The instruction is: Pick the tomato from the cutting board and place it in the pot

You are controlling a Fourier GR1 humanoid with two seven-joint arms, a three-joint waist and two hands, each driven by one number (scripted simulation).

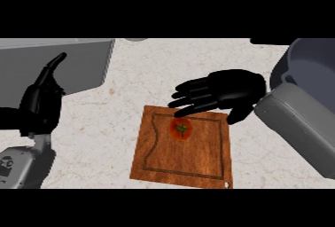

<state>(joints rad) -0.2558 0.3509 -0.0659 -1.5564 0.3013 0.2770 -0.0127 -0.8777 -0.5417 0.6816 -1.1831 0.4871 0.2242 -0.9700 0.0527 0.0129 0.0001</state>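
Note:
A red tomato [181,129] with a green stem lies on the upper part of a wooden cutting board [186,159] in the middle of the counter. My right hand [226,91] hovers just above and behind the tomato, fingers spread and pointing left, thumb hanging down at the board's top right corner; it is open and holds nothing. My left hand [44,95] rests at the left edge, fingers up and open. The grey pot [288,66] shows partly at the upper right, behind my right forearm.
A grey sink basin [72,57] fills the upper left corner. My grey right forearm [297,128] crosses the right side. Speckled countertop [104,133] lies between the board and my left arm.

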